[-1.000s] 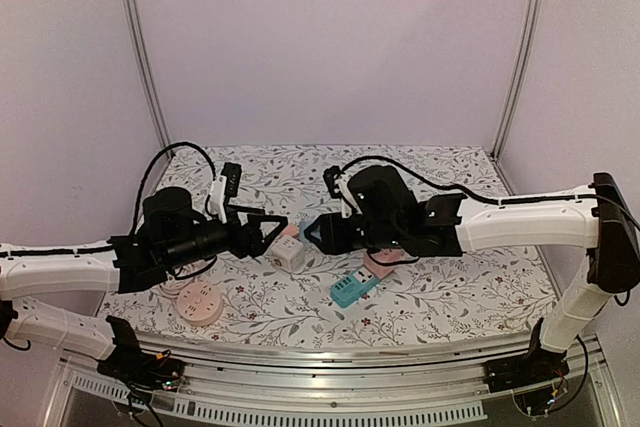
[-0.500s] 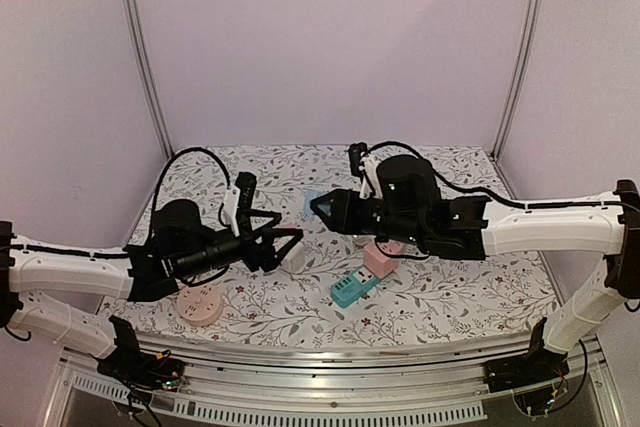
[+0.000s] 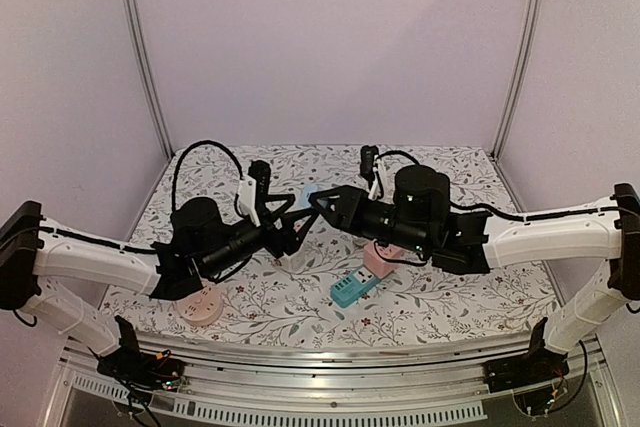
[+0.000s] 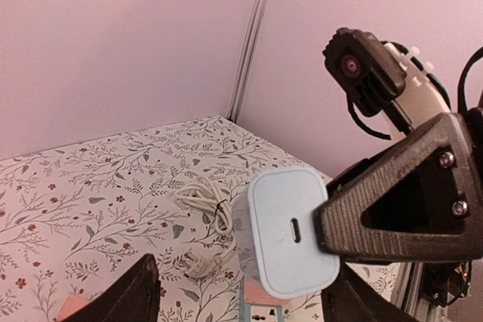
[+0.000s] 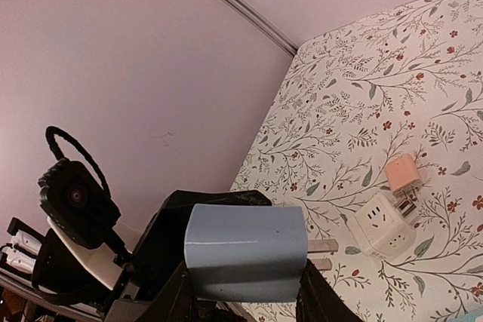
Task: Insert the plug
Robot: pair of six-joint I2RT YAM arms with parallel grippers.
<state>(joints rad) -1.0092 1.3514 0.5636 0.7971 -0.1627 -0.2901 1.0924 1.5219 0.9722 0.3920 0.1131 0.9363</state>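
Observation:
My right gripper (image 3: 325,203) is shut on a light-blue charger plug (image 5: 245,250) and holds it in the air, its two metal prongs pointing right in the right wrist view. The plug also shows in the top view (image 3: 309,193) and the left wrist view (image 4: 290,231), with its port face towards the left camera. My left gripper (image 3: 287,225) is open and raised, right beside the plug, its fingers (image 4: 136,292) spread wide. A white cube socket (image 3: 293,260) lies on the table below; it also shows in the right wrist view (image 5: 387,224).
A pink adapter (image 3: 380,259) and a teal power strip (image 3: 355,287) lie right of the cube. A round pink socket (image 3: 200,305) sits at the front left. A coiled white cable (image 4: 204,205) lies further back. The flowered table (image 3: 450,292) has walls behind it.
Both grippers have risen off the table and come together. The right one lifted the blue plug up and back. The left one rose from beside the white cube towards the plug.

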